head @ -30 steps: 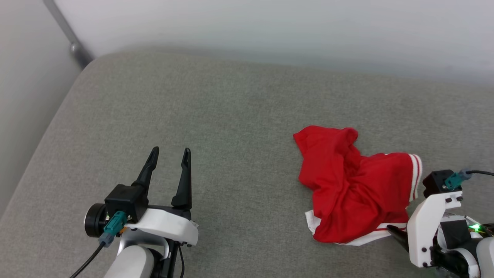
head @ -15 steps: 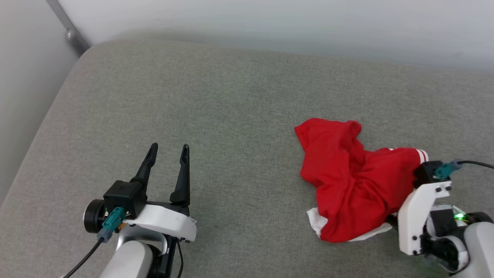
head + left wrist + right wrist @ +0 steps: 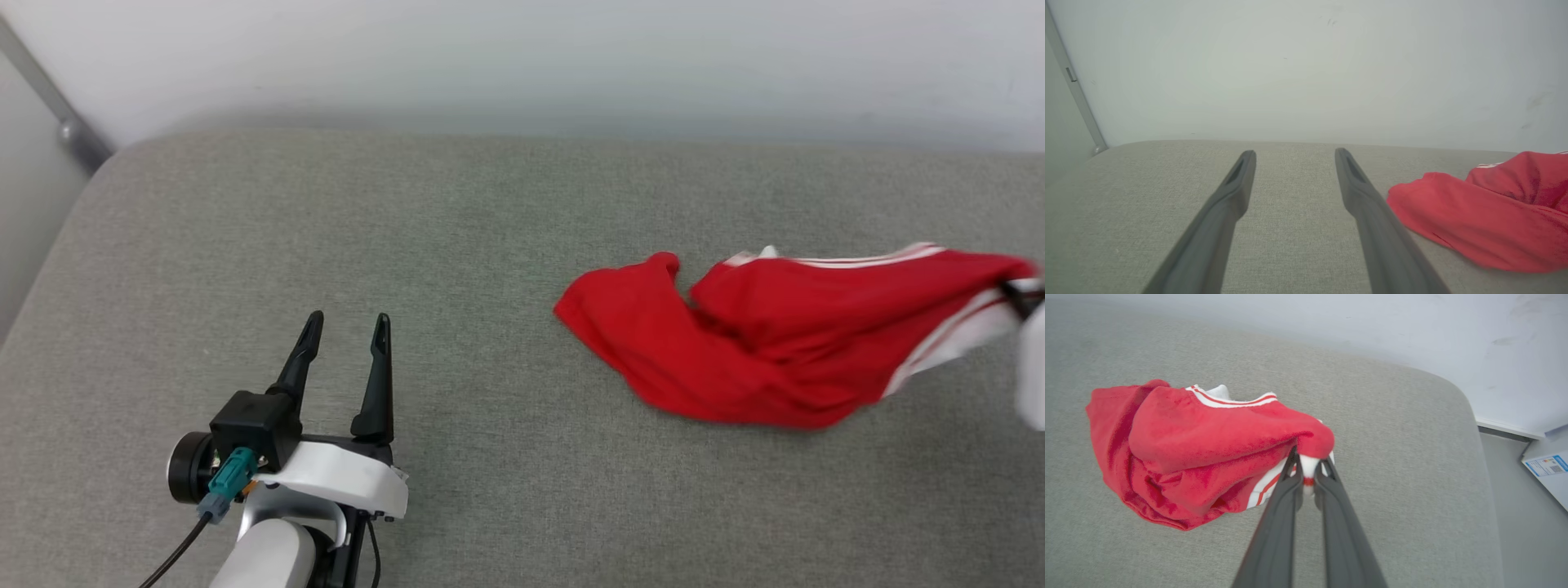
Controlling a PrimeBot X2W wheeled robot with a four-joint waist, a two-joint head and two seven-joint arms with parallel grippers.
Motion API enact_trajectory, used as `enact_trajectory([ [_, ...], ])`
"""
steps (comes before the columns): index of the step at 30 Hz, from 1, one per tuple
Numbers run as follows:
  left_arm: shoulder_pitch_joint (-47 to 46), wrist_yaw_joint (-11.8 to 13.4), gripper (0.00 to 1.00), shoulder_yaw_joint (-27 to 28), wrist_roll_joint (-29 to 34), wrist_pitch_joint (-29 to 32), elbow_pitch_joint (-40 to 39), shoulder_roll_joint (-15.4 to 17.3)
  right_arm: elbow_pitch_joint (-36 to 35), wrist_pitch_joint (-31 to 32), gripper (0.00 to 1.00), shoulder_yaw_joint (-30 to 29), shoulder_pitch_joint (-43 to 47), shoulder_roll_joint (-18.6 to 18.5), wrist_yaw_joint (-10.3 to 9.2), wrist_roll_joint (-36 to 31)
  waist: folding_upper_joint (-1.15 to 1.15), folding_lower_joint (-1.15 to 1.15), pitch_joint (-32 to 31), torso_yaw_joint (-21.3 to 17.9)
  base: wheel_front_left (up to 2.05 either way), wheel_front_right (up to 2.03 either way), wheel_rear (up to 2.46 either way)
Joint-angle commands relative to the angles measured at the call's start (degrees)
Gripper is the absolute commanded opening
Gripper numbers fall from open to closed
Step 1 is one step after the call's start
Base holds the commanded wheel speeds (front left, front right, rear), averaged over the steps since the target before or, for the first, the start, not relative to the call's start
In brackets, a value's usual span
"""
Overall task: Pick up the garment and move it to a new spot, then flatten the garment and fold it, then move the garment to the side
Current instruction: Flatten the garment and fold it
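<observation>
Step 1, pickup: my right pincer (image 3: pixel 1309 470) is gripping the white edge of the garment (image 3: pixel 1200 433); my left pincer (image 3: pixel 348 318) is standing wide, empty. Next, I judge, is carrying it elsewhere.

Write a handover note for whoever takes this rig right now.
Right gripper: shut on the red jersey at its white-trimmed edge.
Left gripper: open, empty, over the grey cushion, left of the red jersey.
Red jersey: bunched, hanging from the right gripper above the cushion's right part; whether its far end touches is unclear.
Done: grasp.
To do: set at new spot, flatten, fold, move aside.
</observation>
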Motion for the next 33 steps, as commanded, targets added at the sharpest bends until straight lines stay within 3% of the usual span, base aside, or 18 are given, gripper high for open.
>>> enact_trajectory([
  [1,-0.05,0.36,1.00,-0.21,0.21,0.08,-0.45,0.36,-1.12,1.01,0.00,-3.82,0.49,-0.64,-0.06,-1.82,0.00,-0.01,0.85,-0.75,0.00,0.00,0.00],
  [7,-1.05,0.36,1.00,-0.39,0.40,0.52,-1.22,0.73,4.42,-0.45,0.00,-17.83,5.51,3.37,-0.06,-4.11,0.00,-0.01,3.16,-1.55,0.00,0.00,0.00],
  [12,-1.19,0.18,1.00,-0.56,0.25,0.84,-0.95,1.00,14.17,-5.94,0.00,-22.58,8.86,6.50,-0.05,-4.84,0.00,-0.01,3.90,-1.81,0.00,0.00,0.00],
  [13,-1.16,0.23,1.00,-0.55,0.23,0.90,-0.94,1.09,16.41,-7.87,0.32,-22.94,9.17,7.16,-0.05,-4.77,0.00,-0.01,3.95,-1.95,0.00,0.00,0.00],
  [14,-1.08,0.36,1.00,-0.52,0.19,0.94,-0.97,1.15,18.36,-9.47,0.73,-23.11,9.50,7.89,-0.05,-4.64,0.00,-0.01,3.92,-2.12,0.00,0.00,0.00],
  [15,-0.92,0.51,1.00,-0.47,0.16,1.02,-1.01,1.23,20.10,-11.21,1.00,-23.10,9.57,8.53,-0.05,-4.17,0.00,-0.01,3.77,-2.30,0.00,0.00,0.00],
  [22,0.51,1.28,1.00,0.00,-0.21,1.90,-1.45,2.53,21.22,-26.36,1.00,-22.32,7.69,8.94,-0.05,-3.48,0.00,-0.01,1.80,-4.09,0.00,0.00,0.00],
  [33,4.10,2.33,1.00,0.30,-0.83,3.70,-2.14,4.41,9.55,-42.59,1.00,-12.62,11.56,11.47,-0.05,-8.33,0.00,-0.01,-3.61,-5.65,0.00,0.00,0.00],
])
